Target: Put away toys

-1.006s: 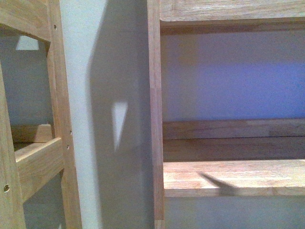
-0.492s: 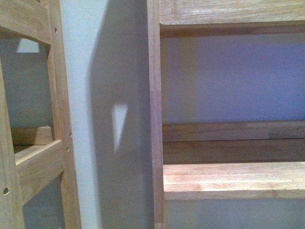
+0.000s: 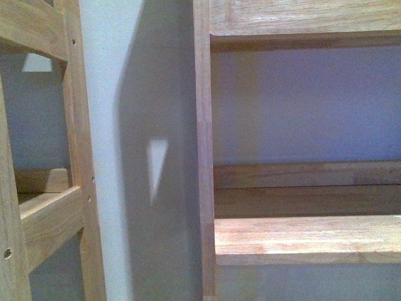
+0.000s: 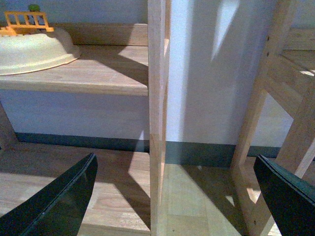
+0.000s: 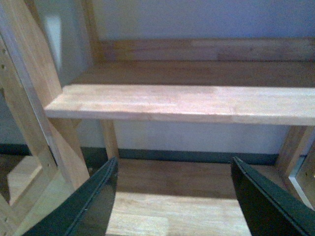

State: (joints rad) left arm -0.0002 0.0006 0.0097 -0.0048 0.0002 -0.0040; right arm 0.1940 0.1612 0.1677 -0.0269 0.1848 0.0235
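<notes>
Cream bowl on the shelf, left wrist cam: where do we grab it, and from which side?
Pinch the raised orange part on top of the cream bowl, coming in from the open front of the shelf. Its wall is rounded and flares outward, so a grip on the body would likely slip. The orange fence-like part stands on top of the bowl. The bowl is only partly in frame.

Wooden shelf on the right in the front view, nothing sitting on the board that shows. In the left wrist view another shelf has a cream bowl on it, with an orange fence-like toy on top.
</notes>
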